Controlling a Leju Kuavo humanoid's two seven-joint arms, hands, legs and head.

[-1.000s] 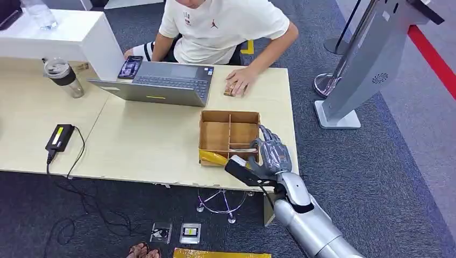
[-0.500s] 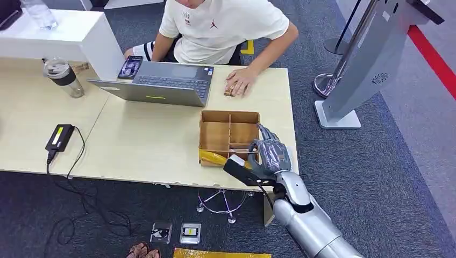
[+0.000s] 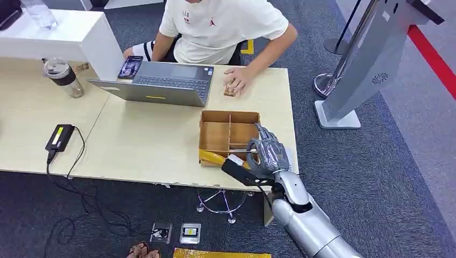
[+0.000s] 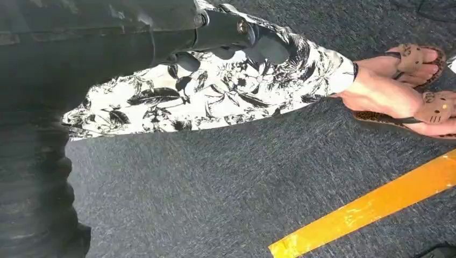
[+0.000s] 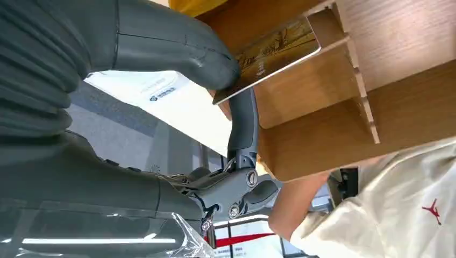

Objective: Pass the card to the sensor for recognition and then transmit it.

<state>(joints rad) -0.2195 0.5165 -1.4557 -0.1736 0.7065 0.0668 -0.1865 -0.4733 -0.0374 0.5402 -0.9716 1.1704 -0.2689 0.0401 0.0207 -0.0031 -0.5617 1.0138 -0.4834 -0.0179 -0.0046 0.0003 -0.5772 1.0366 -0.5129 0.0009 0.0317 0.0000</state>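
A gold-brown card [image 5: 274,51] stands in the near right compartment of the divided wooden box [image 3: 228,113], its thin edge visible in the head view as the card [image 3: 240,151]. My right hand [image 3: 266,156] is at the box's near right corner. In the right wrist view the thumb [image 5: 177,51] presses on the card's face with a finger under it, so the card is pinched. A grey kiosk stand [image 3: 371,59] with a round dotted mark rises on the carpet to the right of the table. My left hand [image 4: 226,32] hangs over the floor, holding nothing.
A person sits behind the table with a hand [image 3: 239,80] on a small object beside a laptop [image 3: 161,83]. A power brick [image 3: 59,137] and a bottle [image 3: 62,75] lie to the left. A person's patterned trouser leg and sandalled foot [image 4: 403,91] stand close to my left arm.
My right hand has crept slightly left and toward the box, still on the card. The seated person's hand shifted a little.
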